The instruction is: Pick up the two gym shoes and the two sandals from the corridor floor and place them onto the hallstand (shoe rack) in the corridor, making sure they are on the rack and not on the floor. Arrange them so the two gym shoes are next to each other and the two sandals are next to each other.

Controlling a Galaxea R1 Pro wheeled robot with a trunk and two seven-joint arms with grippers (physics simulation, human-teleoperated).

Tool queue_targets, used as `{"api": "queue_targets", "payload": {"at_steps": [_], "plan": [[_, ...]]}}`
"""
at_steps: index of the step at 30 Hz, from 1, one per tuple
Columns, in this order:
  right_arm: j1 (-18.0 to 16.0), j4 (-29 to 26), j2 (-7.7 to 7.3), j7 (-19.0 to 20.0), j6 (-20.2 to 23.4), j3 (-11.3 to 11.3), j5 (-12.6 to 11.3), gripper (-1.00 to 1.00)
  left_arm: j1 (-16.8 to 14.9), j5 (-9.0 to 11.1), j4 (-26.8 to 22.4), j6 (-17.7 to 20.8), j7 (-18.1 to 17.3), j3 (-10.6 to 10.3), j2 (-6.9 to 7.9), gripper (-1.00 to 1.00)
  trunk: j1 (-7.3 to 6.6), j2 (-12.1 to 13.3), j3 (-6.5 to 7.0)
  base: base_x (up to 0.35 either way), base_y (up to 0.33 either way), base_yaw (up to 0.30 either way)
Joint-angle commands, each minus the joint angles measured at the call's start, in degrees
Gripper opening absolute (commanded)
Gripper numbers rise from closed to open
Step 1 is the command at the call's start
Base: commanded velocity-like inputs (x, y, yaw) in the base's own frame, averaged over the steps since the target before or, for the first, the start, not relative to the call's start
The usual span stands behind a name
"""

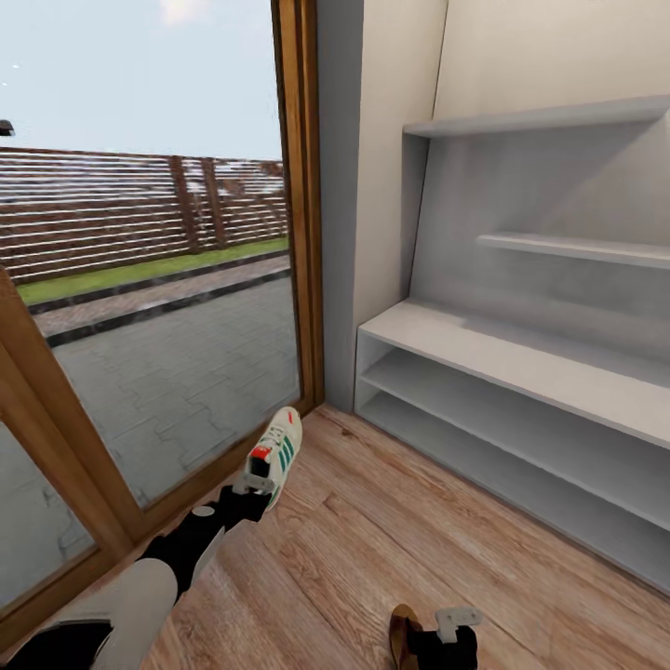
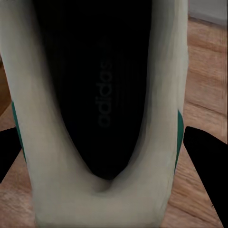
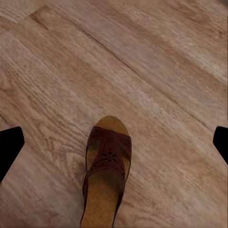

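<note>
One cream-white gym shoe (image 1: 276, 453) with green stripes and a red tongue patch is in my left gripper (image 1: 253, 489), which is shut on its heel end, close to the glass door. In the left wrist view the gym shoe (image 2: 102, 95) sits between the dark fingers (image 2: 206, 171), its opening facing the camera. A brown sandal (image 3: 107, 171) lies flat on the wood-plank corridor floor (image 1: 372, 540). My right gripper (image 3: 114, 142) hovers open above the sandal. The same sandal (image 1: 402, 637) lies beneath the right gripper (image 1: 451, 628). The white hallstand (image 1: 484, 349) stands at the right, its shelves bare.
A tall glass door with a wooden frame (image 1: 302, 233) borders the floor on the left. A grey wall corner (image 1: 340, 186) lies between the door and the hallstand. Floating shelves (image 1: 577, 247) hang above the bench top.
</note>
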Motion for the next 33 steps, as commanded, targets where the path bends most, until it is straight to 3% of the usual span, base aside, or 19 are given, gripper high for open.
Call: {"api": "queue_targets", "payload": {"at_steps": [1, 10, 16, 23, 33], "plan": [[-0.03, 0.0, 0.0, -0.47, 0.15, 0.17, 0.47, 1.0, -0.21, -0.6, -0.03, 0.09, -0.54, 0.23, -0.01, -1.0, -0.01, -0.02, -0.05, 0.0, 0.0, 0.0], [-0.03, 0.06, -0.03, -0.57, 1.36, 0.19, 0.36, 1.0, -2.96, -0.71, -0.03, 2.7, -3.99, 0.22, 0.29, -1.0, -0.01, -0.02, -0.05, 0.0, 0.0, 0.0], [-0.03, 0.05, 0.0, -0.54, 1.39, 0.17, 0.21, 1.0, -3.21, -0.78, -0.11, 2.95, -4.25, 0.16, 0.08, -1.0, -0.01, -0.02, -0.05, 0.0, 0.0, 0.0], [-0.03, 0.48, 0.01, -0.5, 1.4, 0.22, 0.17, 1.0, -2.7, -0.81, -3.75, 3.4, -4.7, 0.19, -0.01, -1.0, -0.01, -0.02, -0.05, 0.0, 0.0, 0.0], [-0.03, 0.58, 0.05, -0.57, 1.43, 0.16, 0.17, 1.0, -3.24, -0.8, -4.81, 5.41, -7.25, 0.18, -0.34, -1.0, 2.19, -4.03, -1.91, 0.0, 0.0, 0.0]]}}
